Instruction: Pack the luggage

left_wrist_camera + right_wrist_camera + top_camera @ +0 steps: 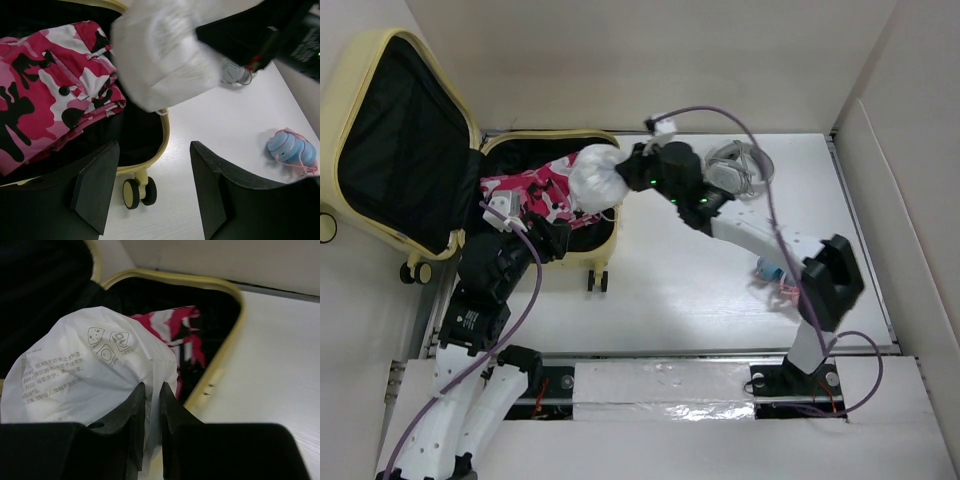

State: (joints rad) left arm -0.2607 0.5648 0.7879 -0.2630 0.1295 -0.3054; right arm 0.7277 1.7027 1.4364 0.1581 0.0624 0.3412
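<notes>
The pale-yellow luggage (350, 70) lies open at the far left, its lid raised and its lining black. A pink camouflage garment (535, 190) lies in its lower half and shows in the left wrist view (45, 100). My right gripper (152, 390) is shut on a white plastic bag (95, 375) and holds it over the luggage's right rim (225, 360). The bag shows from above (597, 175). My left gripper (152, 170) is open and empty, above the near rim by a wheel (137, 191).
A blue round object with pink cord (770, 270) lies on the table at the right, also in the left wrist view (292, 150). A clear round item (740, 165) sits at the back right. Low walls enclose the table.
</notes>
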